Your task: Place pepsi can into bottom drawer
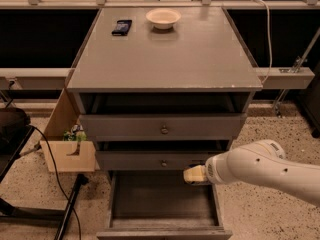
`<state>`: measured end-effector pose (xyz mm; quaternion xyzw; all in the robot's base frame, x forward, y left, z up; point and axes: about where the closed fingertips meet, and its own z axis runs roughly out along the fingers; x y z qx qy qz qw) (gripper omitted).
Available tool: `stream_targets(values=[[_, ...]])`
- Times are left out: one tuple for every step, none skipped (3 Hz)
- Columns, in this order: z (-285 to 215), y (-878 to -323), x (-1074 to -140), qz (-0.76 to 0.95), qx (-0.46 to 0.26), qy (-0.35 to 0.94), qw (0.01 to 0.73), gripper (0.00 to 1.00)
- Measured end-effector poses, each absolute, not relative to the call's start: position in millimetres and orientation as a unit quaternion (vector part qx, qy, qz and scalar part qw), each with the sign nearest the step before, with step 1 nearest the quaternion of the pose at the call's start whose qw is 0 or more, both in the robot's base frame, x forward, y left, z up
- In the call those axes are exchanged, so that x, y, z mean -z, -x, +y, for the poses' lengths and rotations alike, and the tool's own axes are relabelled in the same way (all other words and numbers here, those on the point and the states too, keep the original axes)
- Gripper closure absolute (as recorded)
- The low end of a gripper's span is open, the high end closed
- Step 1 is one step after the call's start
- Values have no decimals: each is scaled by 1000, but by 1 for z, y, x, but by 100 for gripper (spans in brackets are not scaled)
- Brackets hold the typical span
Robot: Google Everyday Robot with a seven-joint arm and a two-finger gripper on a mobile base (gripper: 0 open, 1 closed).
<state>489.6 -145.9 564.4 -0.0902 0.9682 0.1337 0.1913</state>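
My claw [194,175] hangs over the right side of the bottom drawer [165,199] — what it carries I can't tell. Its arm [260,171] runs off the right edge, and the drawer's front off the lower one. The dark flat thing [122,27] on the desk [165,64] is too small to name.
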Motion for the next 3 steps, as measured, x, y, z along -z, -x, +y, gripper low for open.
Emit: stream_targets(values=[[-151,-487,-541,972,-132,80,177,100],[-157,-483,-506,976,-133,66,158,100],[-160,-480,-474,978,-140,54,147,100]])
